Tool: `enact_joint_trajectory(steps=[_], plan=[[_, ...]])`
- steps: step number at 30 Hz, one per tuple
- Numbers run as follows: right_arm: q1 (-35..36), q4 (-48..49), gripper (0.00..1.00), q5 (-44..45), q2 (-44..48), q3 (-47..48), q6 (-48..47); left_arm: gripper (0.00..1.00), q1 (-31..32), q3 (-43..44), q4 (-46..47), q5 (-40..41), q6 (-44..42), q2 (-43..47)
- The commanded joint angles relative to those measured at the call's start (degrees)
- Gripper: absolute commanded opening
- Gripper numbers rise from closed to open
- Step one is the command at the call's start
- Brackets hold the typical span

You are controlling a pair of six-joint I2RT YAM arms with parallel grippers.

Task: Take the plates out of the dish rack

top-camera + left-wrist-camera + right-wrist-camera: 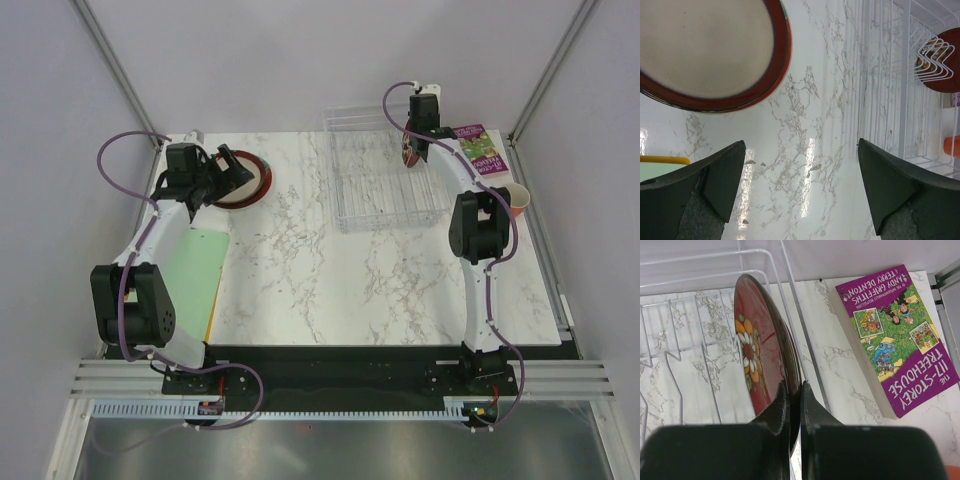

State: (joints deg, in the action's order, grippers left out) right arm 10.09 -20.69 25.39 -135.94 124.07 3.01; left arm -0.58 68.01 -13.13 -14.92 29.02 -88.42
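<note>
A cream plate (245, 180) with a dark red rim lies flat on the table at the back left; it also shows in the left wrist view (710, 50). My left gripper (228, 168) is open and empty over the plate's near edge (801, 147). The clear dish rack (375, 190) stands at the back right. My right gripper (410, 152) is shut on the rim of a red flowered plate (757, 350), which stands upright at the rack's right side (794, 390). That plate shows through the rack's wires in the left wrist view (942, 60).
A purple book (478, 148) lies right of the rack, also in the right wrist view (895, 335). An orange mug (515, 198) stands near the table's right edge. A green sheet with a yellow edge (195, 270) lies at the left front.
</note>
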Motion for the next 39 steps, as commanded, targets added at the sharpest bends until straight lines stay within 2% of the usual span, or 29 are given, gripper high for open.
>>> enact_joint_trajectory(steps=[1,16,23,28,33,34,37,39], plan=[[-0.07,2.76,0.00,-0.16,0.76,1.88,0.60,1.00,-0.04,-0.68,2.05,0.33,-2.03,1.67],[3.97,11.37,0.00,15.11,9.38,-3.48,-9.42,1.00,2.42,-2.62,1.70,-0.20,-1.51,4.49],[5.38,14.80,0.00,19.96,12.97,-6.99,-12.23,1.00,2.86,-3.14,1.52,-1.34,-1.07,6.07],[5.91,14.71,0.00,20.93,20.17,-11.12,-12.32,1.00,3.04,-3.58,1.96,-3.44,-0.45,6.77],[5.91,6.12,0.00,10.33,31.93,-14.29,-5.48,1.00,3.04,-5.24,5.47,-10.65,1.57,7.56],[6.08,3.75,0.00,3.42,33.70,-15.17,-3.90,1.00,3.04,-5.86,8.00,-12.83,2.79,7.82],[6.96,1.01,0.00,-8.81,40.39,-19.47,2.86,1.00,3.13,-8.41,11.88,-16.88,5.69,9.05],[7.49,0.47,0.00,-13.93,44.42,-22.46,6.91,1.00,3.13,-10.78,16.98,-18.74,8.32,10.02]])
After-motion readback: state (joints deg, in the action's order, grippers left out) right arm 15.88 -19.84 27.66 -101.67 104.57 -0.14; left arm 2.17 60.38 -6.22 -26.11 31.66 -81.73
